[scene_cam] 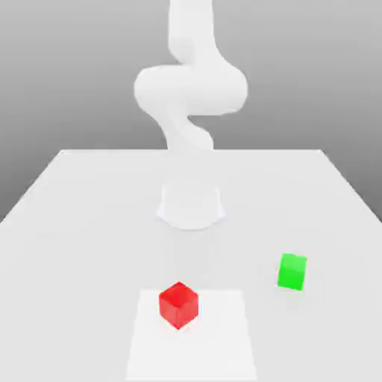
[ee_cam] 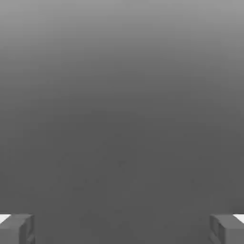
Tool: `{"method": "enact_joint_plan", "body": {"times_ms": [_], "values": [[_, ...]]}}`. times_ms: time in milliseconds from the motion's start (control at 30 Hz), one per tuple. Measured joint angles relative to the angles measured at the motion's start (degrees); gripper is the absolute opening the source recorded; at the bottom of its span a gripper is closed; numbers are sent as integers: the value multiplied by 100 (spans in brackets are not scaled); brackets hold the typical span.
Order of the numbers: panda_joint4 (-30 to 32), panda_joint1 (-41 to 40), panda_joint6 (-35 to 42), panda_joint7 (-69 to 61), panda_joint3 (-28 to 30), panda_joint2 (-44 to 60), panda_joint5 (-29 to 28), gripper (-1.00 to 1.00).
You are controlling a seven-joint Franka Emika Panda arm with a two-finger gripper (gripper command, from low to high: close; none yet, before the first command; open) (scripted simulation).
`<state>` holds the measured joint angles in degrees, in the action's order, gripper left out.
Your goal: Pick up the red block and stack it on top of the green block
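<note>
The hand (ee_cam: 122, 229) is holding its fingers wide apart, empty. The red block (scene_cam: 179, 305) is sitting cornerwise on the white patch (scene_cam: 192, 351); misaligned fingers risk skewing it.

Premises: a simulated robot test cell, lab-like in type. Grounds for this finding are as follows. From where I stand, a plain white bench (scene_cam: 89, 261) carries a single white jointed arm (scene_cam: 191, 89), its base (scene_cam: 191, 205) standing on the bench surface. Laid out on the same bench are a red block (scene_cam: 179, 305) and a green block (scene_cam: 292, 271), both plain and unmarked, of the sort used for trials. A paler rectangular patch (scene_cam: 194, 347) lies beneath the red one. The backdrop (scene_cam: 67, 74) is a smooth grey gradient, featureless throughout. Surfaces are uniformly flat in tone, with the look of a computer render.
</note>
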<state>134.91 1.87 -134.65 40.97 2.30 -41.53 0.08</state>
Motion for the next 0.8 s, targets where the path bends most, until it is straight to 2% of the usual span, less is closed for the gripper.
{"method": "enact_joint_plan", "body": {"times_ms": [367, 600, 667, 800], "values": [[1547, 812, -1457, -2521, 995, 2274, 62, 0], [2569, 918, -2491, -4121, 1220, 3869, -50, 0], [2613, 943, -2788, -4377, 1208, 4248, 100, 0], [2526, 753, -3399, -4897, 858, 5001, 753, 0]]}}
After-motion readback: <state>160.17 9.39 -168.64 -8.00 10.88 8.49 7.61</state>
